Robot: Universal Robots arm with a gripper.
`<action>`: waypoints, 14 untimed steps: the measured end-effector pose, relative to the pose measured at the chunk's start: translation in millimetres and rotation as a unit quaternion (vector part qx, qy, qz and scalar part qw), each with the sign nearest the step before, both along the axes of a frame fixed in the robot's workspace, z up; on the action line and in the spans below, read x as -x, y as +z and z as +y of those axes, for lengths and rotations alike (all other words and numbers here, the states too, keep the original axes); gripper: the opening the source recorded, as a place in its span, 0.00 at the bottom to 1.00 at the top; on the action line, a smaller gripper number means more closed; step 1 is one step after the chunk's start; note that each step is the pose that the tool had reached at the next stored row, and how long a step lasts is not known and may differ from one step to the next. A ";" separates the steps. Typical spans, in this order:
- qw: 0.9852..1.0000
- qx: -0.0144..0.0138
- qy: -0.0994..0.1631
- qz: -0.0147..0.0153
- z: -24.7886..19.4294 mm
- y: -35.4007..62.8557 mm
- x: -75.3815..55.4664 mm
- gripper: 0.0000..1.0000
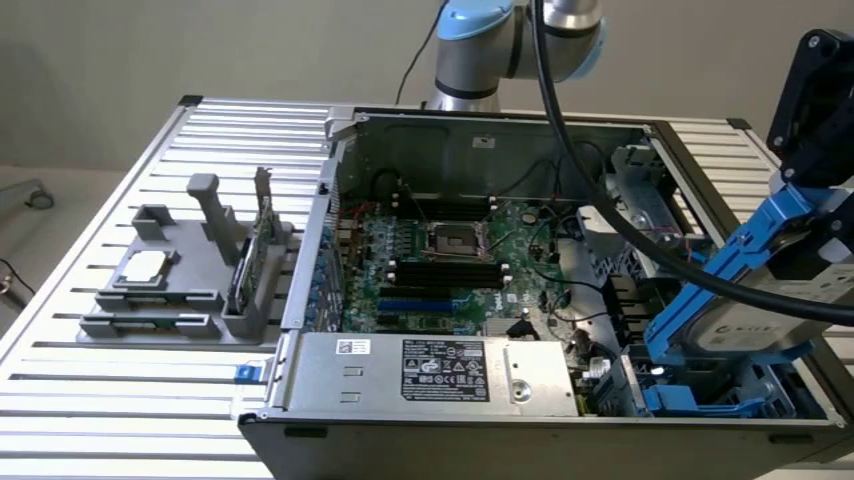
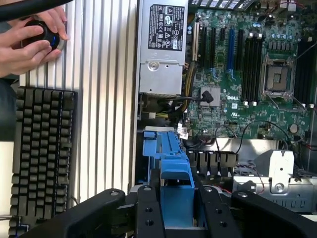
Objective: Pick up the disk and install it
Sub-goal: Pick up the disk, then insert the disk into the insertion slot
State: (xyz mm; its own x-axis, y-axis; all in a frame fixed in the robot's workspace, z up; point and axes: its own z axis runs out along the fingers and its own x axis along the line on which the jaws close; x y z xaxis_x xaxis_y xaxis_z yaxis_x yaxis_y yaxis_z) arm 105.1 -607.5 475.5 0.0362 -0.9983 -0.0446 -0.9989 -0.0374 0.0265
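The disk is a silver-grey drive in a bright blue carrier. It hangs tilted over the open computer case, at the exterior view's right, above the blue drive bay. My gripper comes down from above and is shut on the disk. In the wrist view the blue carrier sits clamped between my two black fingers, with the gripper over the case's drive-bay corner.
The case holds a motherboard and a power supply. A thick black cable crosses it. A grey fixture on the exterior view's left carries a processor chip. A person's hands and a keyboard lie beside the case.
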 end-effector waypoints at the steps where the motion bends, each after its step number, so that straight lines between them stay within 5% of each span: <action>1: 1.000 0.000 0.000 0.000 2.0 -0.7 0.6 0.33; 4: 1.000 0.000 0.000 -0.001 6.2 -2.0 0.7 0.33; 14: 1.000 0.000 -0.001 -0.001 6.4 -2.0 0.8 0.33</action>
State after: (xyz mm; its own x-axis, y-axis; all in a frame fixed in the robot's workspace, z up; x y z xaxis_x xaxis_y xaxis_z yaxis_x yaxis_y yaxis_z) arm 104.3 -601.2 473.5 0.0351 -0.9984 -0.0449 -0.9990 -0.0362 0.0245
